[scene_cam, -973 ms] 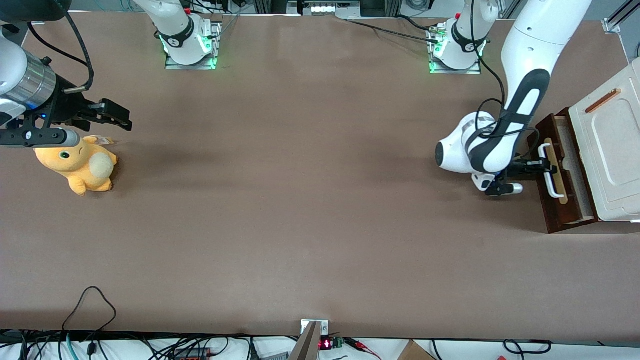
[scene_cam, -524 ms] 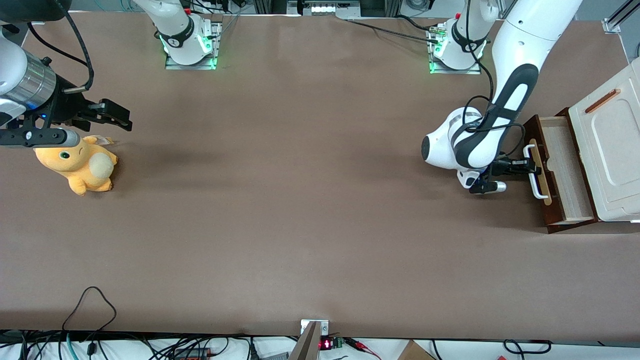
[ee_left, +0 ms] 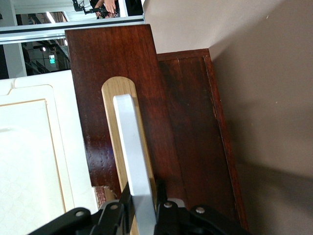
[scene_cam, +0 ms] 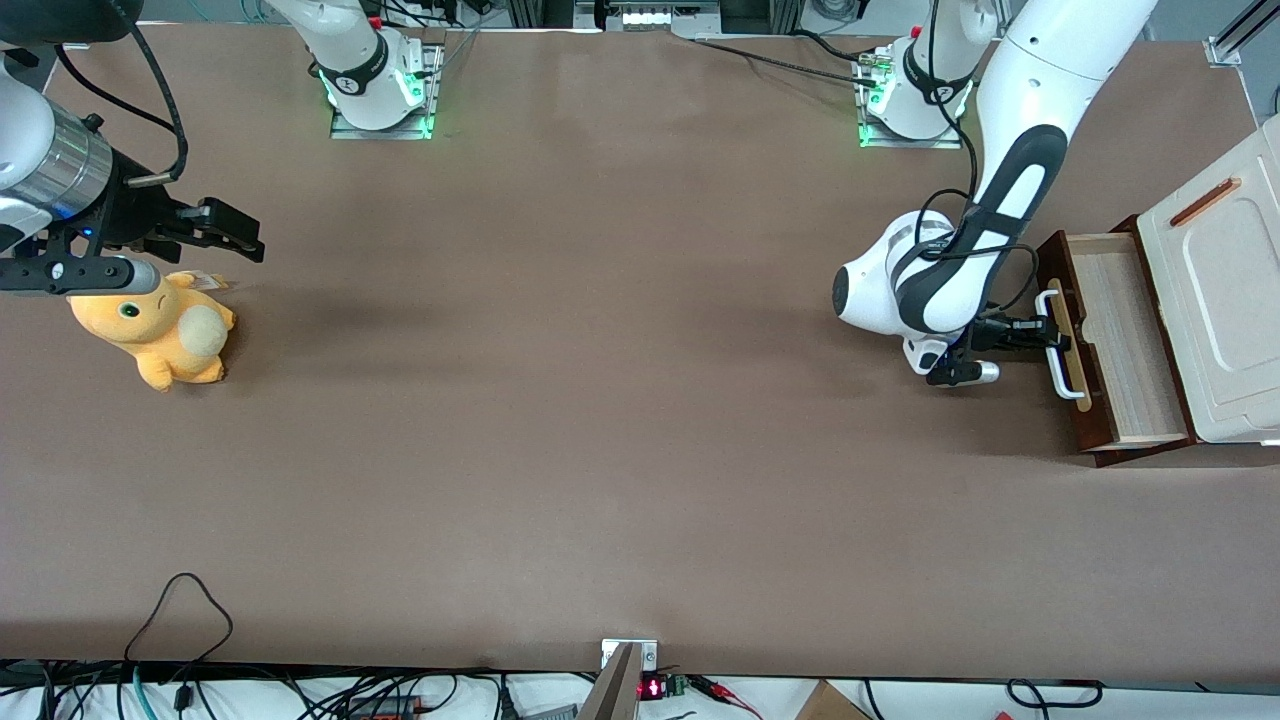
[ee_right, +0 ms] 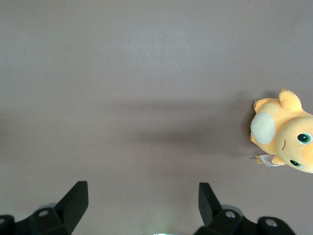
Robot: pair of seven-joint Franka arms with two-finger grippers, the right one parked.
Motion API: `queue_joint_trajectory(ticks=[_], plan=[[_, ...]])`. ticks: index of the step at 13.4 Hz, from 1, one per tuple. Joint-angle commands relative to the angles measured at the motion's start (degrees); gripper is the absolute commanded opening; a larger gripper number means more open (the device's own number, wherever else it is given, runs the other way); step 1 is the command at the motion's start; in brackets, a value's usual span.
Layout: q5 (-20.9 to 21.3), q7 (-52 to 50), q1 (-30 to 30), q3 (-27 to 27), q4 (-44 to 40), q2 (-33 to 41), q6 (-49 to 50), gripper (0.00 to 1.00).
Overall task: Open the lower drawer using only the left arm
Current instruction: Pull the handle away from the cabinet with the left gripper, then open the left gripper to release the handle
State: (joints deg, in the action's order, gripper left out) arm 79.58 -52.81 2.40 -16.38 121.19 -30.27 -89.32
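The lower drawer [scene_cam: 1120,345] stands pulled well out of the cream-white cabinet [scene_cam: 1225,300] at the working arm's end of the table, its light wood inside showing. Its dark brown front [ee_left: 117,98] carries a white bar handle [scene_cam: 1060,345] [ee_left: 133,147] on a pale wood strip [ee_left: 111,127]. The left arm [scene_cam: 1000,200] reaches down in front of the drawer. Its black gripper [scene_cam: 1040,335] [ee_left: 143,215] is shut on the handle, one finger on each side of the bar.
An orange plush toy [scene_cam: 160,330] [ee_right: 286,134] lies toward the parked arm's end of the table. Both arm bases [scene_cam: 910,100] stand at the table edge farthest from the front camera. Cables [scene_cam: 180,620] trail along the nearest edge.
The gripper has drawn back toward the table's middle with the handle in it, and the drawer has slid farther out, baring more of its inside.
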Motion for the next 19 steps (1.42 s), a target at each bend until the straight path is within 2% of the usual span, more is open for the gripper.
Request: queue_joint_trajectory(ticks=[1, 2, 3, 6, 7, 9, 10, 13, 16, 18, 19], plan=[[0.31, 2.27, 1.73, -1.20, -1.75, -0.23, -2.35, 0.63], [0.31, 2.27, 1.56, -1.20, -1.84, -0.14, -2.35, 0.93], [0.23, 2.19, 1.47, -1.20, -1.84, -0.05, -2.35, 0.98], [-2.22, 2.10, 1.47, -1.20, -2.01, 0.91, -2.35, 1.00], [-4.84, 1.75, 1.47, -1.37, -2.36, 1.70, -2.35, 1.00], [-15.27, 2.00, 1.47, -2.95, -6.03, 3.98, -2.17, 1.00], [-18.81, 2.18, 1.64, -3.13, -7.88, 5.12, -2.17, 1.00], [-22.79, 2.36, 1.82, -5.59, -10.18, 9.34, -2.17, 1.00], [-31.91, 12.42, 1.73, -5.51, -16.23, 13.64, -1.39, 1.00], [-36.05, 20.87, 1.82, -5.42, -22.89, 14.80, 3.78, 1.00], [-39.55, 24.30, 1.82, -5.33, -26.50, 15.58, 5.11, 1.00]])
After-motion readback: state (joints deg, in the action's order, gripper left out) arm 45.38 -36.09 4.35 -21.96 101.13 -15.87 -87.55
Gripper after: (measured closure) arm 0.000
